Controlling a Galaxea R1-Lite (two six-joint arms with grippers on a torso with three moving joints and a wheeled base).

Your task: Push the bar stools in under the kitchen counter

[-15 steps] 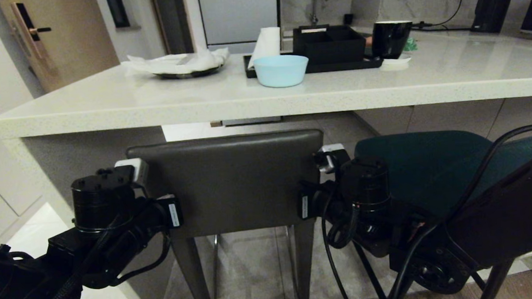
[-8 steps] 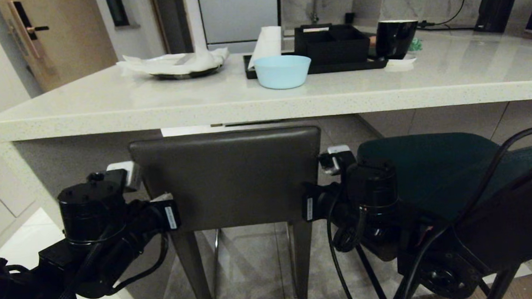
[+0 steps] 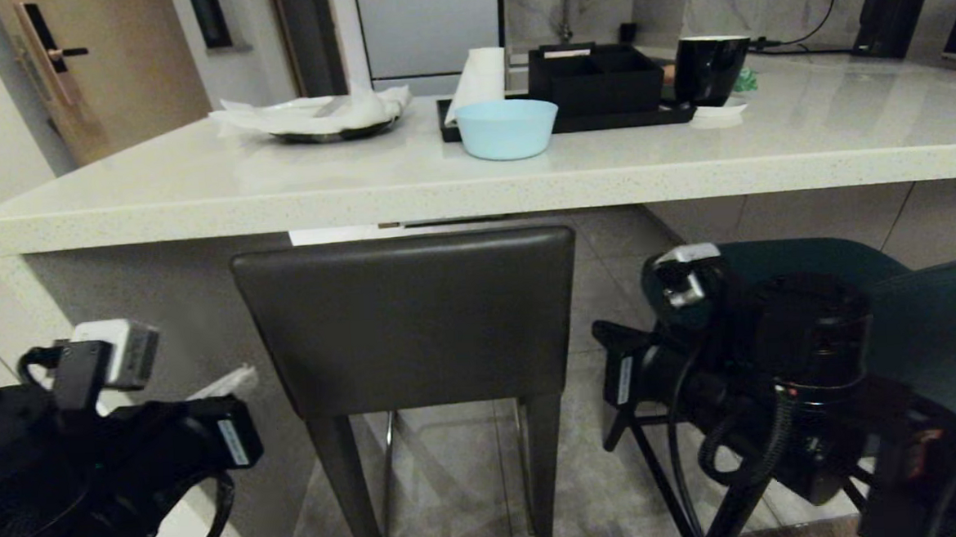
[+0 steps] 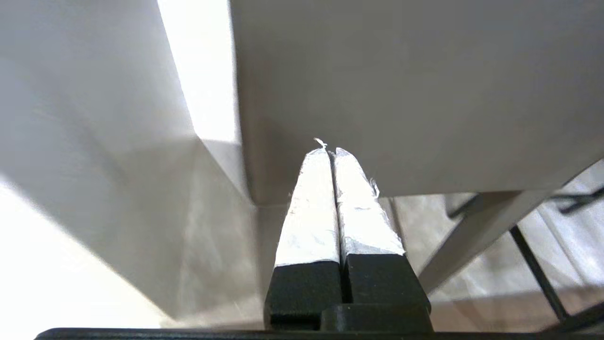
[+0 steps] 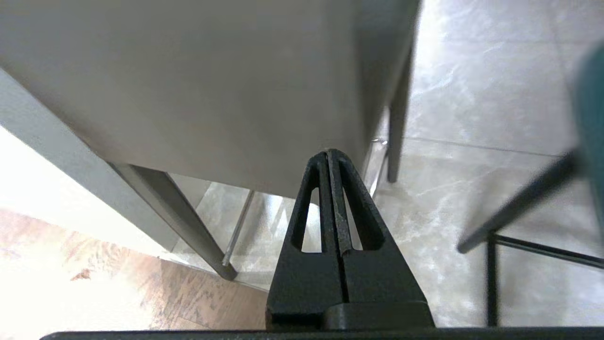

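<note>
The dark grey bar stool [image 3: 407, 321] stands with its low back just below the edge of the pale kitchen counter [image 3: 474, 193], its seat under the top. The teal bar stool [image 3: 931, 326] stands to its right, further out from the counter and partly hidden by my right arm. My left gripper [image 4: 329, 151] is shut and empty, low and to the left of the grey back [image 4: 415, 85]. My right gripper [image 5: 329, 153] is shut and empty, between the two stools, facing the grey back [image 5: 188, 80]. Neither gripper touches a stool in the head view.
On the counter stand a light blue bowl [image 3: 507, 128], a black tray [image 3: 454, 130] with a black organiser, a paper roll [image 3: 478, 74], a black mug [image 3: 709, 68] and a plate with a cloth [image 3: 319, 117]. The counter's side panel [image 3: 153, 310] is left of the grey stool.
Both arms have drawn back and outward from the sides of the grey stool's back, towards the camera. The grey stool stays where it was half a second ago.
</note>
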